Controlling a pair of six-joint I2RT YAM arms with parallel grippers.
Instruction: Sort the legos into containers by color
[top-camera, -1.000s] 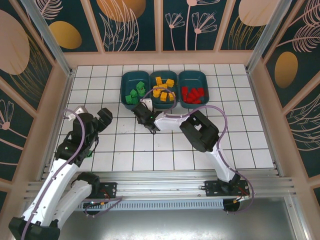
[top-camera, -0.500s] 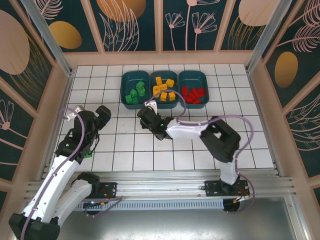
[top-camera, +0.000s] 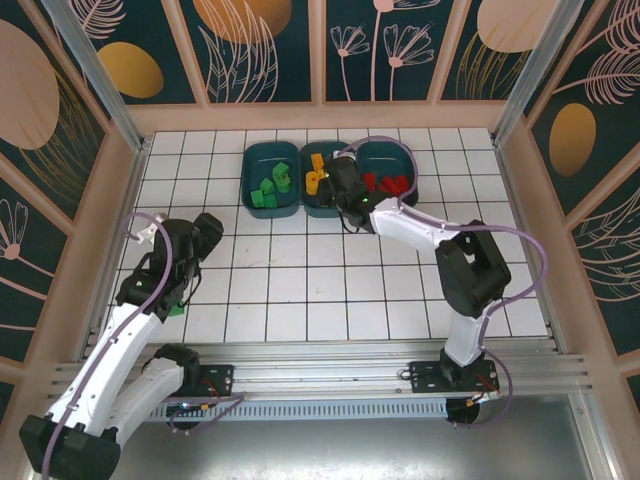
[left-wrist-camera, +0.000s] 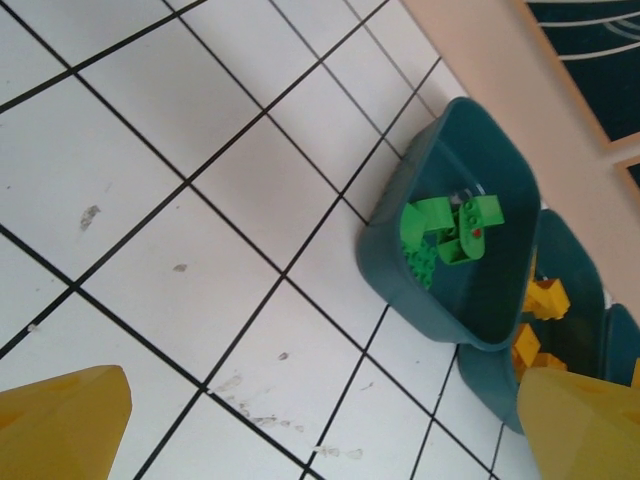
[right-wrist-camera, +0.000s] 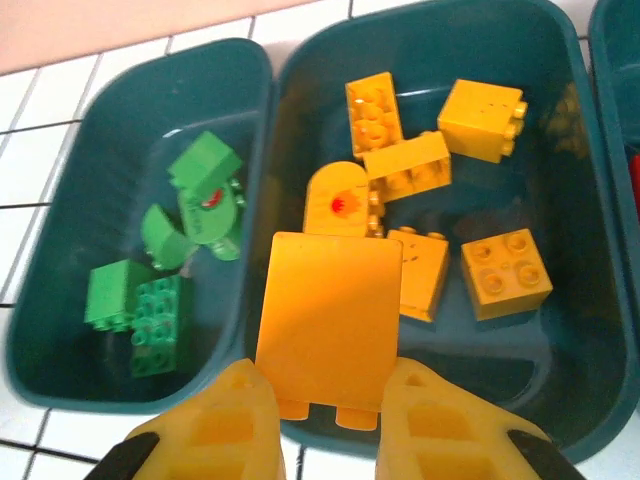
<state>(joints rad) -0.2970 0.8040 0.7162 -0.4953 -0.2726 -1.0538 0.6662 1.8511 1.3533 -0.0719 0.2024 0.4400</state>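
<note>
White tiled worktop (top-camera: 300, 290). Three teal bins in row at far side, touching. Left bin (top-camera: 249, 170): green bricks (top-camera: 268, 188). Middle bin (right-wrist-camera: 520, 370): yellow bricks (right-wrist-camera: 505, 272). Right bin (top-camera: 411, 175): red bricks (top-camera: 385, 185). Right pincer (right-wrist-camera: 335, 405) over middle bin's near rim, clamped on flat yellow piece (right-wrist-camera: 325, 310). Left pincer (left-wrist-camera: 320, 430) spread wide, empty, above bare tiles.

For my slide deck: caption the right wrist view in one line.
Right gripper holds a flat yellow piece above the middle bin of yellow bricks, green bricks in the left bin.
</note>
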